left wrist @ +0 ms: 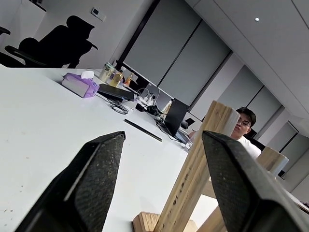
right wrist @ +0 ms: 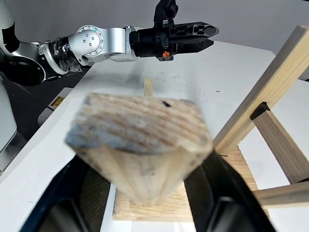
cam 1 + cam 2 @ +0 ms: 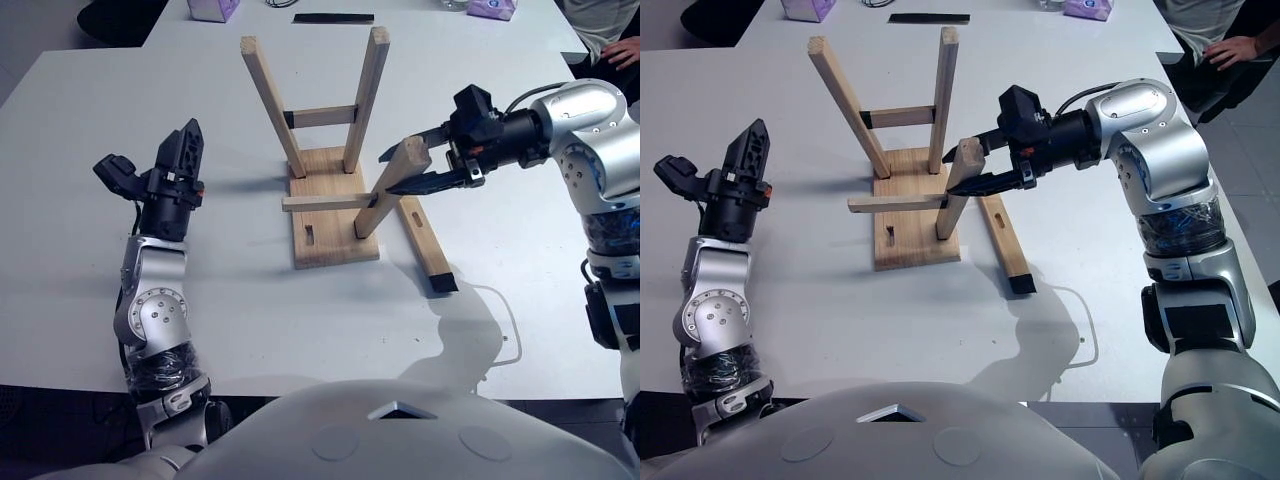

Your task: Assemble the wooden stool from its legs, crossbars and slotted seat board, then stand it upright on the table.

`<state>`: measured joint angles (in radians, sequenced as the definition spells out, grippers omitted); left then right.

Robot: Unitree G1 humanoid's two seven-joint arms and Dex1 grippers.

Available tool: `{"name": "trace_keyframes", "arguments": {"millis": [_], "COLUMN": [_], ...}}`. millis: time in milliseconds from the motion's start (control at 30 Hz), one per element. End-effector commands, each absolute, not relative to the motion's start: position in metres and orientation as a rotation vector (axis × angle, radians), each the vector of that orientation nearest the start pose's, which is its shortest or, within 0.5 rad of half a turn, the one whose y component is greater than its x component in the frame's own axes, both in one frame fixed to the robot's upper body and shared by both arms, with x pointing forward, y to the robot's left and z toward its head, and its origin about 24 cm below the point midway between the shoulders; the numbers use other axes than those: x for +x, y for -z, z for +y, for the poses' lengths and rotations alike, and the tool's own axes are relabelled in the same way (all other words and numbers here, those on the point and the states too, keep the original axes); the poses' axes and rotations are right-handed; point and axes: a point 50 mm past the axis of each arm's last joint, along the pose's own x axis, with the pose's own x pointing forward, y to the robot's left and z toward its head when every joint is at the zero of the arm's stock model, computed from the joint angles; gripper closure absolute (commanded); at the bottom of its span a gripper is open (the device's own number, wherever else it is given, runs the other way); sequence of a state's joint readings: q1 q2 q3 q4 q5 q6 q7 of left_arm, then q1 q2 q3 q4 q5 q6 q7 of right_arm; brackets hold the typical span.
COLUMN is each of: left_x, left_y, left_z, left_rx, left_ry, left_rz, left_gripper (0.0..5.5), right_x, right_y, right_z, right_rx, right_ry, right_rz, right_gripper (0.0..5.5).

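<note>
Leg (image 3: 388, 192) | upper end clamped between right fingers (image 3: 435, 183) | left fingers (image 3: 188, 150) partly open

The 2 eye views looked forward and down over the table (image 3: 60, 250), both covering the seat board (image 3: 335, 240). Left wrist view looked low toward the upright legs (image 1: 203, 162); right wrist view, close behind the held leg (image 2: 140, 135), faced the left gripper (image 2: 214, 37).

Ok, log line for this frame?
right pincer: shut on leg with crossbar, over seat board | left pincer: open, clear of parts | seat board: three legs fitted | spare leg: flat on table
</note>
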<state>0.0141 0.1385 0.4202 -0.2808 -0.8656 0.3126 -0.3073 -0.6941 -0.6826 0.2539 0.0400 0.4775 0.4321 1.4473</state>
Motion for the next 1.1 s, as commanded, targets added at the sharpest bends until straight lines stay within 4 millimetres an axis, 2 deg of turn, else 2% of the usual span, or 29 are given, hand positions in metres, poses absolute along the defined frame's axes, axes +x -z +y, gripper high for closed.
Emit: {"name": "trace_keyframes", "arguments": {"millis": [33, 200, 267, 300, 400, 533, 633, 733, 800, 967, 1100], "left_x": [0.235, 0.238, 0.239, 0.238, 0.236, 0.234, 0.229, 0.220, 0.215, 0.208, 0.206], "left_y": [-0.109, -0.106, -0.106, -0.106, -0.104, -0.102, -0.098, -0.090, -0.083, -0.076, -0.078], "left_z": [0.238, 0.239, 0.239, 0.240, 0.243, 0.245, 0.249, 0.251, 0.251, 0.253, 0.253], "left_rx": [-0.625, -0.621, -0.621, -0.621, -0.619, -0.619, -0.622, -0.625, -0.633, -0.634, -0.637], "left_ry": [0.154, 0.152, 0.150, 0.143, 0.125, 0.113, 0.080, 0.012, -0.024, -0.080, -0.081], "left_rz": [-0.244, -0.239, -0.243, -0.246, -0.244, -0.242, -0.240, -0.222, -0.205, -0.173, -0.155], "left_gripper": [2.56, 2.56, 2.56, 2.56, 2.56, 2.56, 2.56, 2.56, 2.56, 2.56, 2.56], "right_x": [0.293, 0.292, 0.290, 0.289, 0.285, 0.281, 0.272, 0.258, 0.248, 0.233, 0.219], "right_y": [-0.144, -0.150, -0.157, -0.162, -0.175, -0.178, -0.157, -0.122, -0.104, -0.079, -0.067], "right_z": [-0.148, -0.142, -0.139, -0.138, -0.143, -0.163, -0.194, -0.206, -0.198, -0.169, -0.158], "right_rx": [-0.315, -0.247, -0.227, -0.215, -0.193, -0.240, -0.349, -0.374, -0.334, -0.234, -0.230], "right_ry": [-1.559, -1.549, -1.568, -1.582, -1.582, -1.452, -1.283, -1.142, -1.052, -0.684, -0.473], "right_rz": [0.396, 0.360, 0.292, 0.236, 0.144, 0.153, 0.292, 0.443, 0.472, 0.458, 0.475], "right_gripper": [3.50, 3.50, 3.50, 3.12, 2.69, 2.29, 2.29, 2.29, 2.29, 2.29, 2.29]}}
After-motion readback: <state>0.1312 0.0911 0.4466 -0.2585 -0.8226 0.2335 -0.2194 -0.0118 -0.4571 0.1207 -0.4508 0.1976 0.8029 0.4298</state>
